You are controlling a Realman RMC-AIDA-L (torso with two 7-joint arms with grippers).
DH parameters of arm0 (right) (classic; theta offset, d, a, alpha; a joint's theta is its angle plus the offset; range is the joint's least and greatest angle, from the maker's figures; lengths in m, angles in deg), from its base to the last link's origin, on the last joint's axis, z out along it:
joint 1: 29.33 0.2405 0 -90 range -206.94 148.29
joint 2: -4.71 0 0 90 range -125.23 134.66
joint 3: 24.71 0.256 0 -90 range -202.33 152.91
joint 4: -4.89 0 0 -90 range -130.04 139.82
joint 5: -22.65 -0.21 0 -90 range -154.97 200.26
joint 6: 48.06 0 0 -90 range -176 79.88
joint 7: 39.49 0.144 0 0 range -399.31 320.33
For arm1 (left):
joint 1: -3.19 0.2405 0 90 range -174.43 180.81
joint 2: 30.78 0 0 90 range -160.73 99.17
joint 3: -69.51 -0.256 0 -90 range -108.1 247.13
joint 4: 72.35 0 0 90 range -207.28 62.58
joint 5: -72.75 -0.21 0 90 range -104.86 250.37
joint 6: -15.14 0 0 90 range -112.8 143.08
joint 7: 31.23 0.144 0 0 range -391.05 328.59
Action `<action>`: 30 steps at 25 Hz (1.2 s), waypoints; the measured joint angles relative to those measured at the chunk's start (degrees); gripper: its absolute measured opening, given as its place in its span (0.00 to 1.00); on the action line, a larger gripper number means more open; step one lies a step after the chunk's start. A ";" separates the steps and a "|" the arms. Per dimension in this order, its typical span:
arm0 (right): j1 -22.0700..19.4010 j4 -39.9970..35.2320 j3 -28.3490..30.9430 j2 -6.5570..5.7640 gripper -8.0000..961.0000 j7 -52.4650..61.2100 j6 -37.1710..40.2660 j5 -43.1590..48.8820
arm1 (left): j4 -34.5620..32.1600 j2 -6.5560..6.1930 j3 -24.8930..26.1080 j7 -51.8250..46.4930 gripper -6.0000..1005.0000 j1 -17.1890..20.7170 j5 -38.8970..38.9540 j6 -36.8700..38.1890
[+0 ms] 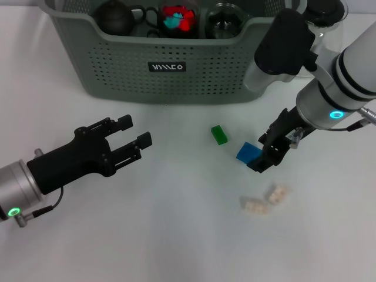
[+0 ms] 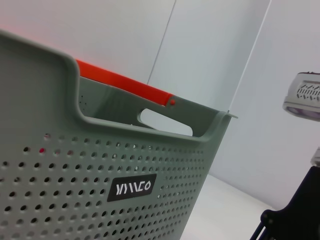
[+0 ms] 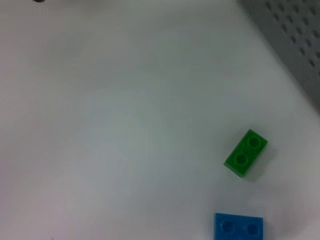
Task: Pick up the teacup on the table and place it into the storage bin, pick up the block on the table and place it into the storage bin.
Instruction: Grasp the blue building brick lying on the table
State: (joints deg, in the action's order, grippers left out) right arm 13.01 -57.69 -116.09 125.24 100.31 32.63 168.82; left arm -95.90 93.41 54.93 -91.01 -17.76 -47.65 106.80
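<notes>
the white table (image 1: 176,235) carries the grey-green storage bin (image 1: 170,76) at its far edge, its perforated wall and black label facing the robot. in front of the bin, toward the right, a small green block (image 1: 219,134) lies on the surface. just beside it, nearer the robot, is a blue block (image 1: 247,153), though it cannot be told whether this one rests flat on the table. nearer still, two pale studded blocks (image 1: 265,200) lie close together on the table.
</notes>
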 joint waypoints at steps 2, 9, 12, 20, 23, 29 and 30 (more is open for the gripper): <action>0.04 0.52 -0.05 0.10 0.67 0.00 -0.73 -0.17 | 0.00 0.00 0.00 0.01 0.66 -0.06 0.00 0.00; -0.14 3.22 -1.15 0.18 0.67 -0.36 -4.27 -1.73 | 0.00 0.09 0.00 0.02 0.66 -0.12 0.00 0.01; 0.01 4.81 -1.96 0.17 0.67 -0.18 -6.05 -1.73 | 0.00 0.09 0.00 0.02 0.66 -0.12 0.00 0.01; -0.36 4.91 -2.22 0.15 0.67 0.07 -6.82 -1.76 | 0.35 0.09 0.00 0.03 0.66 -0.25 0.00 0.01; -0.21 5.05 -2.27 0.21 0.67 0.26 -6.80 -1.77 | 0.43 0.09 0.00 0.22 0.66 -0.21 0.00 0.01; -0.05 4.80 -2.75 0.13 0.65 1.47 -6.76 -1.72 | 0.71 0.09 0.00 0.55 0.66 -0.15 0.00 0.00; -0.04 4.80 -2.78 0.12 0.64 1.47 -6.68 -1.68 | 0.71 0.09 0.00 0.57 0.66 -0.15 0.00 -0.02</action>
State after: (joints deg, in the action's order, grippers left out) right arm 12.98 -52.89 -118.87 125.36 101.78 25.95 167.14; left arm -95.20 93.50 54.93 -90.44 -17.91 -47.65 106.79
